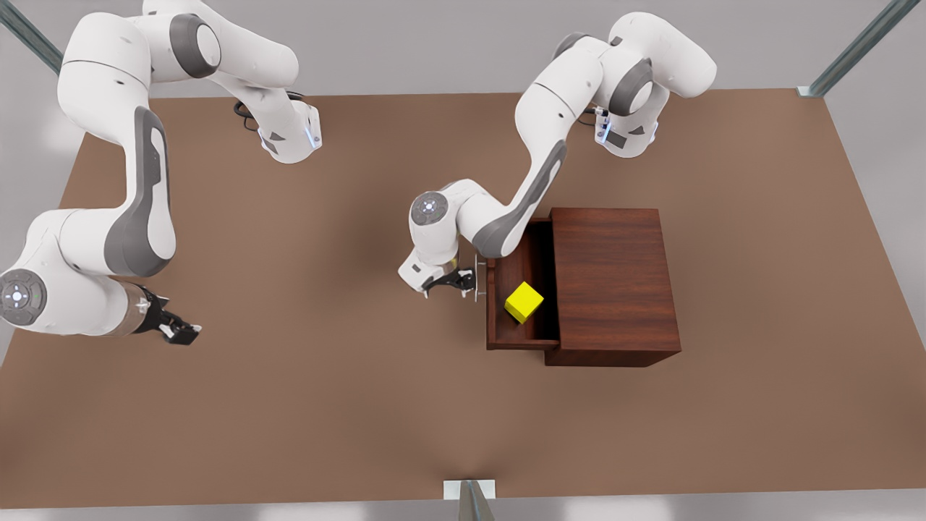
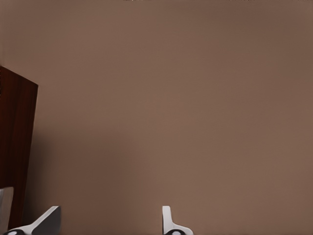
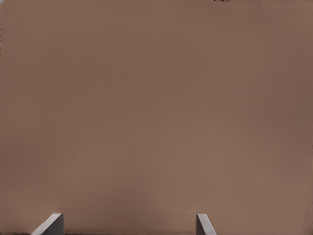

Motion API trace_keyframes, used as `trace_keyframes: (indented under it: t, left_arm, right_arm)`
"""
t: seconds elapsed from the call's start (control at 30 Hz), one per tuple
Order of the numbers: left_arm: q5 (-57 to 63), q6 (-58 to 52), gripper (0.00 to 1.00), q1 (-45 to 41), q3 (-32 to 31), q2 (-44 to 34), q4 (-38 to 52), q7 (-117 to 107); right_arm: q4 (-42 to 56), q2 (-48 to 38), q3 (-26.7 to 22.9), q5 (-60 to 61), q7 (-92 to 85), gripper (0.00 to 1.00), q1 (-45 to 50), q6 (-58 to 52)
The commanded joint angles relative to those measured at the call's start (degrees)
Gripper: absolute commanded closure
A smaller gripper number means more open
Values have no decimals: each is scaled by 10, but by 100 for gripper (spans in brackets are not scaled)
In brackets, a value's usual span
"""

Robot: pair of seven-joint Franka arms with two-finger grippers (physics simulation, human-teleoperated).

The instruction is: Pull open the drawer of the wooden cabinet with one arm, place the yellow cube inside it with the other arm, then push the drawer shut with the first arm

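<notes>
The shallow reddish-brown wooden drawer (image 1: 515,304) stands pulled out of the dark grained box-shaped wooden cabinet (image 1: 613,286). The small bright yellow cube (image 1: 524,302) rests inside the drawer, so only closing appears left. The left gripper (image 1: 456,281), fingers parted and empty, sits just beside the drawer's thin silver bar handle (image 1: 478,277), apparently placed to push. The right gripper (image 1: 176,329), likewise parted and empty, waits well apart from the cabinet over the matte brown table (image 1: 325,405).

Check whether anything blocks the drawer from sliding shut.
Nothing visible does: the cube sits inside the drawer, the left tool is outside by its handle, and the right tool waits far off over the table.
</notes>
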Motion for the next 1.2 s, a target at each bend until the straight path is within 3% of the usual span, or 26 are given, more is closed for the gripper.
trace_keyframes:
  t: [0.0,0.23,0.6,0.8,0.83,0.9,1.0,1.03,1.07,1.1,1.17]
  left_arm:
    - [29,35,0,-4,0,-1,-23,-273]
    - [27,-119,0,0,18,-44,-29,-139]
    - [23,-141,0,37,70,-47,-50,-19]
    - [20,-150,0,81,80,-94,-87,84]
    - [8,-172,0,84,81,-126,-84,85]
    - [-46,-314,0,148,92,-290,-62,139]
    - [-86,-404,0,269,99,-333,-68,519]
    - [-86,-365,0,284,102,-359,-112,604]
    - [-72,-225,0,283,102,-449,-270,622]
    - [-58,-177,0,282,100,-476,-327,621]
    - [-57,-178,0,269,92,-439,-283,554]
  right_arm:
    - [0,0,0,-2,-300,0,-1,-10]
    - [0,2,0,-2,-297,0,0,-9]
    - [0,2,0,-3,-297,0,0,-10]
    - [1,2,0,-3,-298,0,0,-9]
    - [1,2,0,-3,-298,0,0,-9]
    - [1,2,0,-4,-298,0,0,-9]
    - [1,2,0,-4,-298,0,-1,-9]
    - [1,2,0,-4,-298,0,-1,-10]
    - [1,2,0,-4,-298,0,0,-9]
    - [1,2,0,-4,-298,0,-1,-9]
    - [1,2,0,-3,-298,0,0,-10]
